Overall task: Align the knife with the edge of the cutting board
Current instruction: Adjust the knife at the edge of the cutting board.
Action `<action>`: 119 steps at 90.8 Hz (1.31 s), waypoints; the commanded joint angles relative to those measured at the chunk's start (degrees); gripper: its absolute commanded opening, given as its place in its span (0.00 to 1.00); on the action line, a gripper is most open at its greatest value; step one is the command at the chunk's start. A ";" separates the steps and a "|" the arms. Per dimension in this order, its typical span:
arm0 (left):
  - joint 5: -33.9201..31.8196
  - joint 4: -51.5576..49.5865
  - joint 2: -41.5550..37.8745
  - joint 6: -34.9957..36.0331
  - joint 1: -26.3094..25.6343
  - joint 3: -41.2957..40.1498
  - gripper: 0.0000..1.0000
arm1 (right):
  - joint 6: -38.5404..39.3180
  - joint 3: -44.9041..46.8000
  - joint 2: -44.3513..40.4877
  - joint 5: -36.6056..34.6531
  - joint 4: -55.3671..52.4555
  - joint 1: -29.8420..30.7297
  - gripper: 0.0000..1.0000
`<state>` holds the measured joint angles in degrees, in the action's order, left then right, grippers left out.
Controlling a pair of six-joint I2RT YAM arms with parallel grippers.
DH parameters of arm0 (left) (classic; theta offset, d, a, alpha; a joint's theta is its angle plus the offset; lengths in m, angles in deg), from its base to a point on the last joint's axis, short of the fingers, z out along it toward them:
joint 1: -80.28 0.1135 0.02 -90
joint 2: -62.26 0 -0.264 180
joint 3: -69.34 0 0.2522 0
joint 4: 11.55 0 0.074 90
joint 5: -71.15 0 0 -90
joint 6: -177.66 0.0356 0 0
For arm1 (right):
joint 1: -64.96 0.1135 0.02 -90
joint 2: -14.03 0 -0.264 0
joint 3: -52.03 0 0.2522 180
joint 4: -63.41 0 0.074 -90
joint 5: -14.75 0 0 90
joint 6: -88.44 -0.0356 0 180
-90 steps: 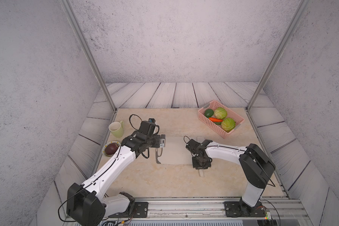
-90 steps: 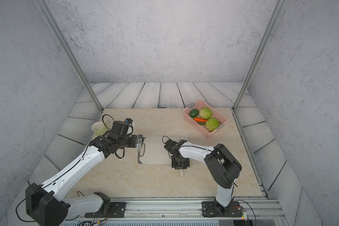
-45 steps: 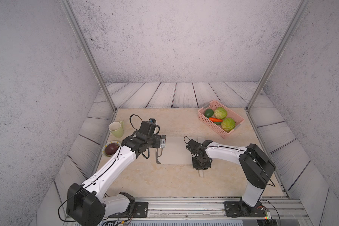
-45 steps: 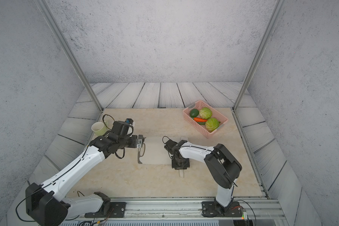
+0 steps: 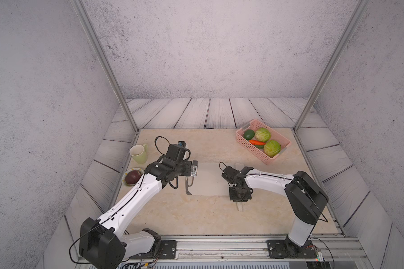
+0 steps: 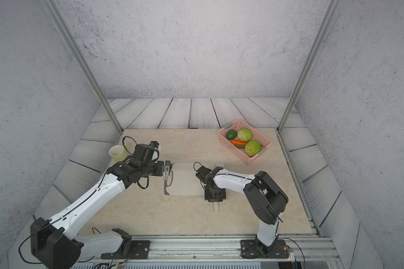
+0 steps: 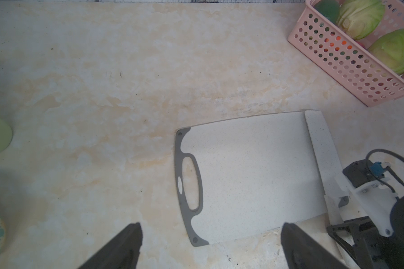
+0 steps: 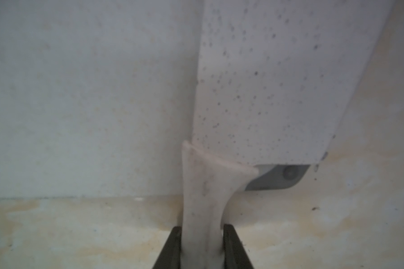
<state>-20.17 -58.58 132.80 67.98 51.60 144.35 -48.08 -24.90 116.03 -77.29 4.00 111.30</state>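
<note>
The off-white cutting board (image 5: 205, 180) lies flat mid-table, its grey slotted handle end (image 7: 188, 184) toward my left arm. Along the opposite end of the board rests the knife (image 7: 320, 144), its speckled pale blade (image 8: 266, 81) covering most of the grey trim (image 8: 278, 178) there. Its whitish handle (image 5: 240, 206) sticks out past the board's front edge. My right gripper (image 8: 202, 246) is shut on that handle, low over the table (image 6: 215, 198). My left gripper (image 7: 210, 246) hovers open above the handle end of the board (image 5: 191, 172), holding nothing.
A pink basket (image 5: 252, 151) with two cabbages, a carrot and an avocado stands at the back right. A green mug (image 5: 139, 153) and a small dish with a dark red fruit (image 5: 133, 177) sit at the left edge. Metal frame posts flank the back corners.
</note>
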 commanded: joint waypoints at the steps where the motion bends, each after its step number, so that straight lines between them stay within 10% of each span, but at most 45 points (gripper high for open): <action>1: -0.79 -1.18 -0.12 0.52 -0.32 1.32 0.98 | -0.16 0.82 -0.83 -0.24 -0.57 0.26 0.22; 119: -1.05 -1.35 0.14 0.69 -0.54 1.50 0.98 | 1.43 0.86 -0.70 -0.57 -0.73 0.27 0.33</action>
<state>-20.66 -59.02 132.80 68.16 51.49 144.35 -47.31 -24.88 116.03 -77.33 4.03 111.30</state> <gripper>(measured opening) 0.984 0.311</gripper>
